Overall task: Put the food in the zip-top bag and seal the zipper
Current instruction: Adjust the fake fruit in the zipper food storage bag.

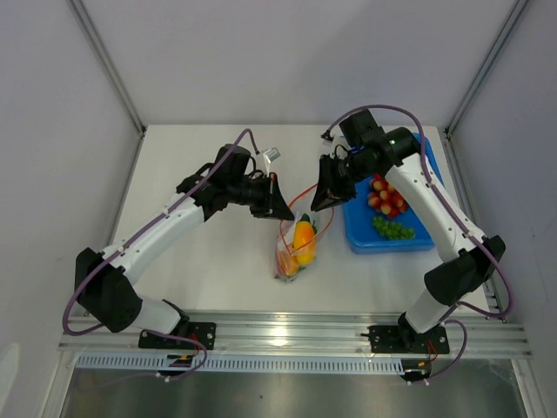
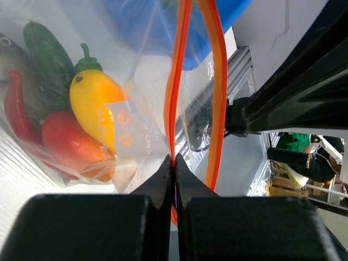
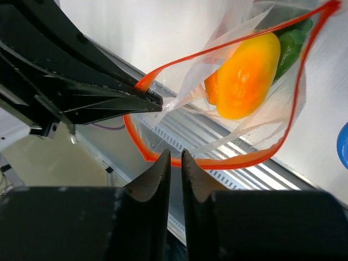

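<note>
The clear zip-top bag lies between the arms, mouth towards the far side. Inside it are a yellow-orange bell pepper, a green cucumber, a red pepper, a red chilli and part of a grey fish. My left gripper is shut on the orange-red zipper and lifts one lip, so the mouth gapes. My right gripper hangs over the opposite lip, jaws nearly together and empty. Cherry tomatoes and green grapes lie in the tub.
A blue plastic tub stands right of the bag, under the right arm. A small white clip-like part is fixed to the left gripper. The aluminium rail runs along the near edge.
</note>
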